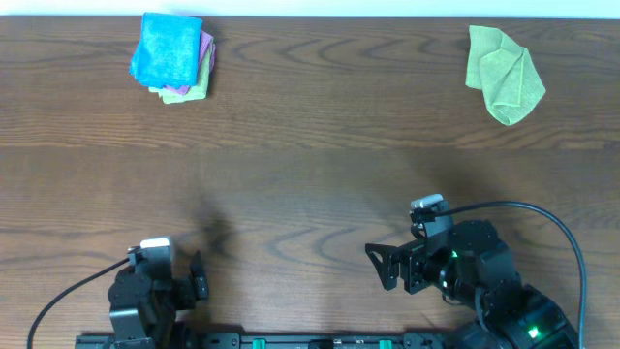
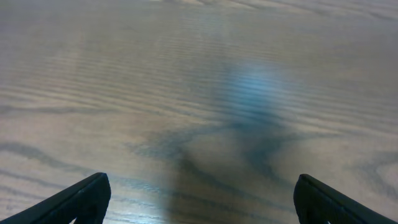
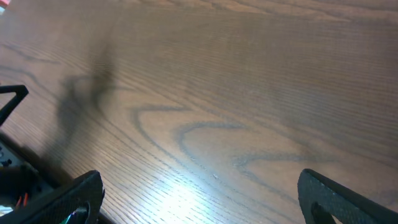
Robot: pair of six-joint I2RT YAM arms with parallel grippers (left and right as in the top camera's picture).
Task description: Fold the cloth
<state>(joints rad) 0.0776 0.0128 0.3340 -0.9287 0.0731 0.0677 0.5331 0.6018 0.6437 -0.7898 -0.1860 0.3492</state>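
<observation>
The cloth (image 1: 167, 48), bright sky-blue, lies folded on top of a small stack at the table's far left, with purple and light green edges showing beneath it. Both arms rest far from it at the near edge. My left gripper (image 1: 198, 276) is open near the front left, and its wrist view shows only bare wood between the spread fingers (image 2: 93, 190). My right gripper (image 1: 386, 267) is open at the front right, pointing left, with nothing between its fingers (image 3: 317, 186). Neither wrist view shows the cloth.
A crumpled light green cloth (image 1: 504, 73) lies at the far right. The stack under the blue cloth holds a purple cloth (image 1: 206, 46) and a light green one (image 1: 186, 94). The wooden table (image 1: 310, 184) stretches between the arms and the cloths.
</observation>
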